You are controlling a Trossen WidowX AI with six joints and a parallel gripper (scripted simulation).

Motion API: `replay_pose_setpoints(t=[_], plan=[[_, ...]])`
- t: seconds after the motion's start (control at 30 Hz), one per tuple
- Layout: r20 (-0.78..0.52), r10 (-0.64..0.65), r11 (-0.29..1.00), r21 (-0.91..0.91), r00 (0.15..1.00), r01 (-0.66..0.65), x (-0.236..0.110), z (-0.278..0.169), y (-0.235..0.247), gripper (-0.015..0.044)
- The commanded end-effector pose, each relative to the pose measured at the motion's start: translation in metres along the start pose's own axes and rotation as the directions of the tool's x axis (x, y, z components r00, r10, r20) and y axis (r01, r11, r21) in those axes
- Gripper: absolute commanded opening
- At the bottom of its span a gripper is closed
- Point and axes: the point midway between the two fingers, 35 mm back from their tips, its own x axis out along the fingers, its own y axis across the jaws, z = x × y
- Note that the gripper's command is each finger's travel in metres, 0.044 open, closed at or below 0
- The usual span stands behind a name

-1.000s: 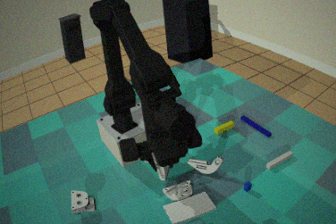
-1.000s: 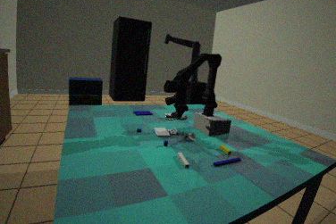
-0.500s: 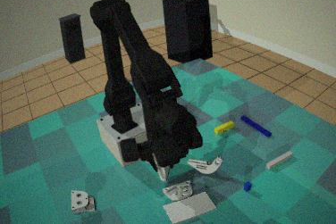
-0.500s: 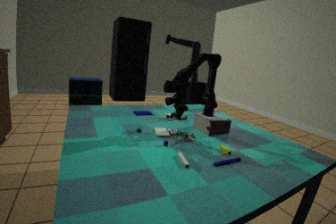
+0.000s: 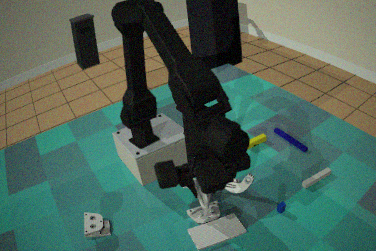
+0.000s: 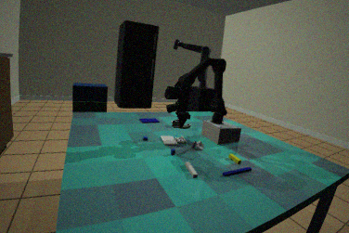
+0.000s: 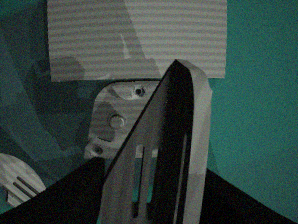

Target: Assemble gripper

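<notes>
The end effector (image 5: 202, 193) (image 6: 182, 122) (image 7: 148, 171) is closed on a pale jaw (image 5: 203, 200) (image 7: 201, 110), which points downward over the gripper base (image 5: 204, 214) (image 6: 180, 140) (image 7: 102, 110). The base lies flat on the counter (image 5: 30, 184) (image 6: 111, 199) (image 7: 260, 100). In the wrist view the held jaw covers part of the base; one round pin shows. Whether the jaw touches the base cannot be determined.

The second jaw (image 5: 242, 184) (image 6: 199, 146) (image 7: 19, 179) lies loose near the base, not on a pin. The housing plate (image 5: 93, 223) is well apart from the base, toward the opposite side from the loose jaw, and rests on a small support.

Nearest obstruction: a flat white block (image 5: 217, 231) (image 6: 169, 140) (image 7: 140, 40), just beside the base; contact between them cannot be confirmed. Beyond the loose jaw are a yellow piece (image 5: 257, 141) (image 6: 235, 159), a blue rod (image 5: 291, 139) (image 6: 237, 172) and a white rod (image 5: 317, 178) (image 6: 191, 169). A small blue piece (image 5: 281, 207) (image 6: 173, 151) lies nearer the white block. The exterior view also shows a flat blue item (image 6: 149, 121) toward the far edge. The arm's white pedestal (image 5: 162, 166) (image 6: 222, 132) stands behind the work area.
</notes>
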Motion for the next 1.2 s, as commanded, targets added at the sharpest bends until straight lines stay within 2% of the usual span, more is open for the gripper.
replay_pose_setpoints(t=[0.0,0.47,1.17], plan=[[0.003,0.008,1.0,0.002,1.0,-0.008,-0.002,0.009,0.009,0.0134],[0.006,0.011,1.0,0.002,1.0,-0.011,0.001,0.04,0.04,0.0134],[0.006,0.011,1.0,0.002,1.0,-0.011,0.001,0.04,0.04,0.0134]])
